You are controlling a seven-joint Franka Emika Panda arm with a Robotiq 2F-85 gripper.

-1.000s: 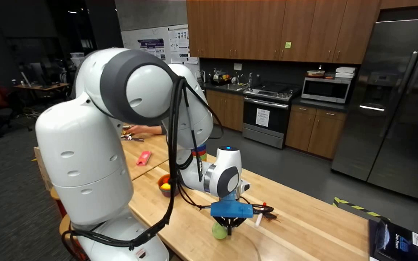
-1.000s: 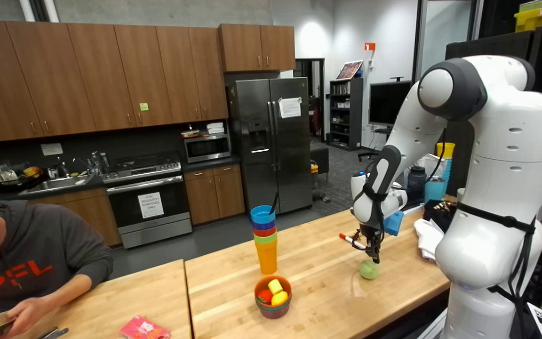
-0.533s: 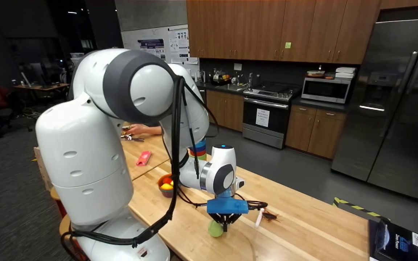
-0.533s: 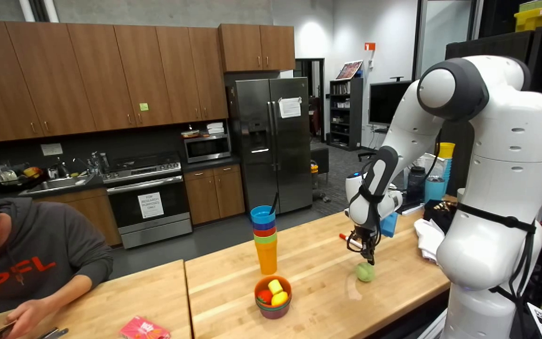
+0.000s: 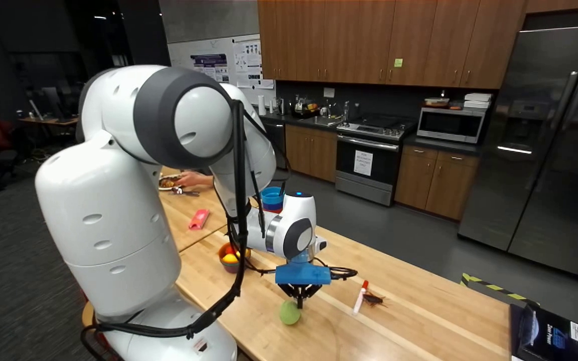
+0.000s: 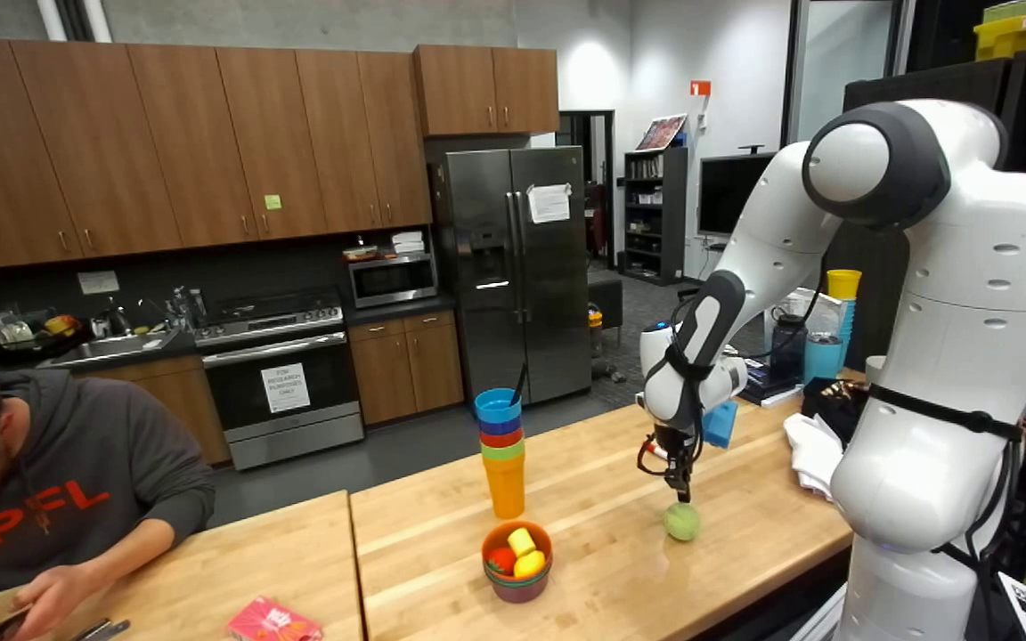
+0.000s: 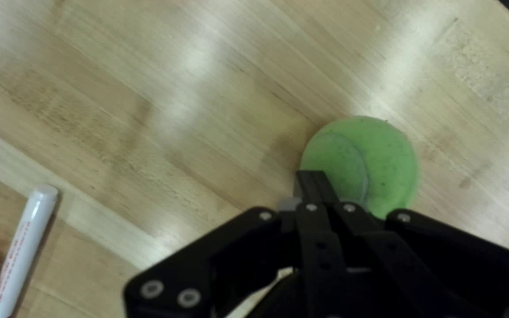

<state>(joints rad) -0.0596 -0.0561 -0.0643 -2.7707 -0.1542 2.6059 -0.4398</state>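
My gripper (image 7: 311, 172) is shut, its fingers pressed together with nothing between them. A light green tennis ball (image 7: 382, 154) is right beside the fingertips, which overlap its left edge in the wrist view. In an exterior view the gripper (image 5: 299, 304) points down just at the side of the ball (image 5: 289, 313). The ball (image 6: 681, 522) also shows below the gripper (image 6: 684, 495) in an exterior view, resting on the wooden table. Whether fingers and ball touch at this instant is hard to tell.
A white marker with a red cap (image 5: 359, 299) lies beside a brown insect-like object (image 5: 373, 299). A bowl (image 6: 517, 589) holding yellow and red toy pieces stands near a tall stack of coloured cups (image 6: 504, 481). A pink packet (image 6: 272, 620) and a seated person (image 6: 68, 481) are farther left.
Gripper and ball have both shifted a little leftward in both exterior views, towards the bowl and cups. The fingers stayed shut. The marker's red cap is now uncovered.
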